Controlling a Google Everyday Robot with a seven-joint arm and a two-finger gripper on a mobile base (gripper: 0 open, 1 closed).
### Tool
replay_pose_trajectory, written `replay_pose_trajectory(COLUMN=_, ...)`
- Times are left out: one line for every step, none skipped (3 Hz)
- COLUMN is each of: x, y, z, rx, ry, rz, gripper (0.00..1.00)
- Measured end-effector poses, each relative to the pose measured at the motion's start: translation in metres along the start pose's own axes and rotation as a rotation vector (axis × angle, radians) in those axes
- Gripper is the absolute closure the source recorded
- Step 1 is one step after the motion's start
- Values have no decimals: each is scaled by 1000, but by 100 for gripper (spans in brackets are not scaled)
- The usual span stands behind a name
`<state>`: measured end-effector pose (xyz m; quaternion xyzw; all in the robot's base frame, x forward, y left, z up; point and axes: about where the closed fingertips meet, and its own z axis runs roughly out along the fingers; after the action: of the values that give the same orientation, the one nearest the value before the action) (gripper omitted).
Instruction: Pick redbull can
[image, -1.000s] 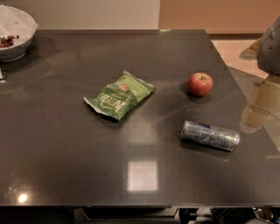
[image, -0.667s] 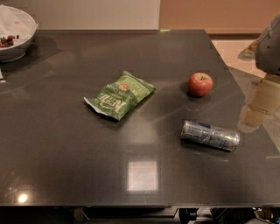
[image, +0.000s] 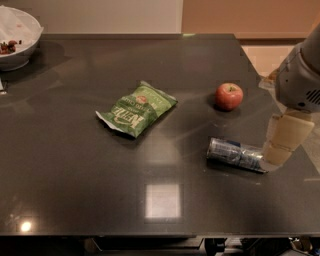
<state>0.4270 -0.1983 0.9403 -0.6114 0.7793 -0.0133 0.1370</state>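
The redbull can (image: 235, 154), slim, silver and blue, lies on its side on the dark table (image: 75, 175) at the right front. My gripper (image: 276, 159), cream-coloured below the grey-white arm, hangs at the right edge of the view. Its tip is at the can's right end, and I cannot tell whether it touches the can.
A green chip bag (image: 137, 109) lies mid-table, left of the can. A red apple (image: 229, 96) sits behind the can. A white bowl (image: 17, 37) stands at the far left corner. The table's right edge runs just beyond the gripper.
My gripper has moved down and to the left, from beside the table's right edge to the can's right end. The can, bag and apple have not moved.
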Motion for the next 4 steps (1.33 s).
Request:
replay_pose_trajectory(x=8, y=12, z=28, rx=-31, ry=29, rz=-10, gripper=0)
replay_pose_trajectory(x=21, y=23, z=55, rx=-80, ry=49, rz=-4, gripper=0)
replay_pose_trajectory(x=27, y=26, z=73, rx=-127, ry=51, rz=7, gripper=0)
replay_pose_trajectory(x=27, y=27, z=87, rx=-165, ry=46, rz=11, gripper=0)
